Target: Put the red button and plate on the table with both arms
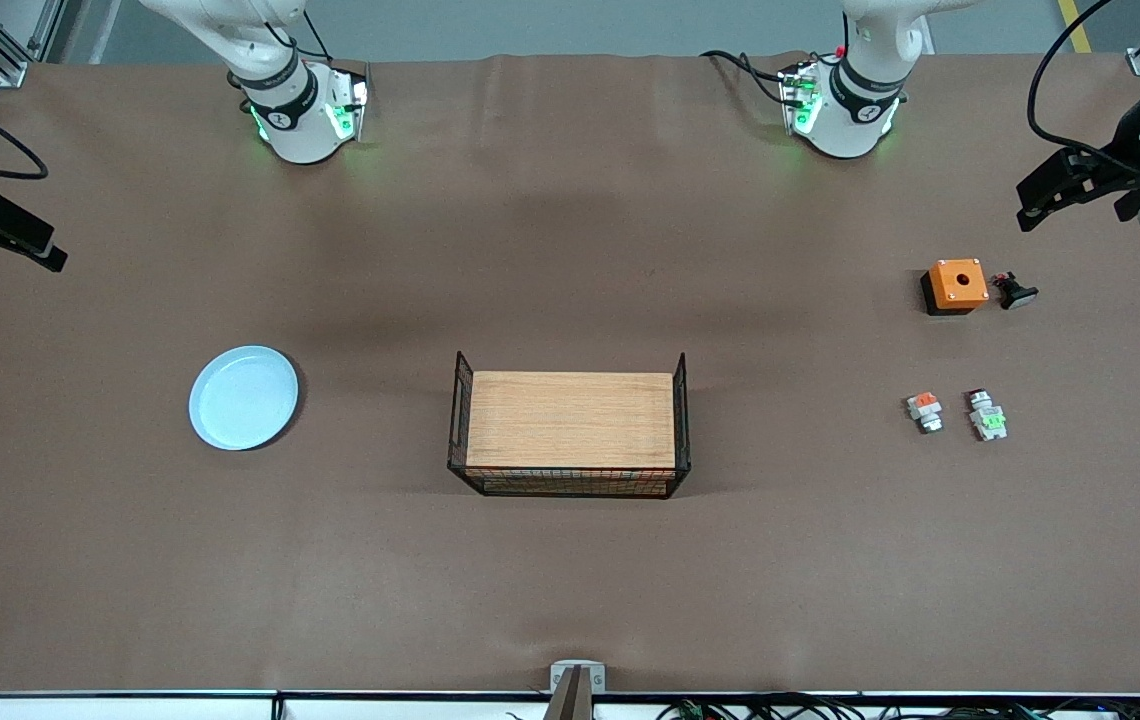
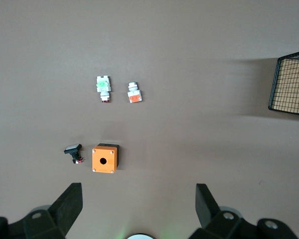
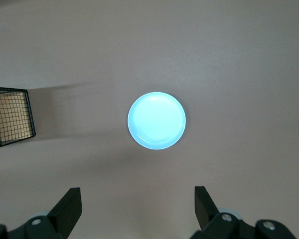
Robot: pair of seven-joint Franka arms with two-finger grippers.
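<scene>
The red button [image 1: 987, 418] [image 2: 103, 85] is a tiny white-and-silver block whose top is orange-red; it lies on the brown table [image 1: 570, 580] toward the left arm's end. The pale blue plate [image 1: 243, 397] [image 3: 156, 120] lies flat on the table toward the right arm's end. My left gripper [image 1: 1032, 206] [image 2: 138, 194] hangs open high over the table by the orange box, holding nothing. My right gripper [image 1: 52, 257] [image 3: 137, 195] hangs open high over the table at the right arm's end, also holding nothing, with the plate in its wrist view.
A like block with a green top [image 1: 925, 410] [image 2: 134, 93] lies beside the button. An orange box with a hole [image 1: 956, 284] [image 2: 104, 158] and a small black part [image 1: 1016, 292] [image 2: 73, 151] lie farther from the front camera. A wooden board in a black wire frame [image 1: 570, 425] stands mid-table.
</scene>
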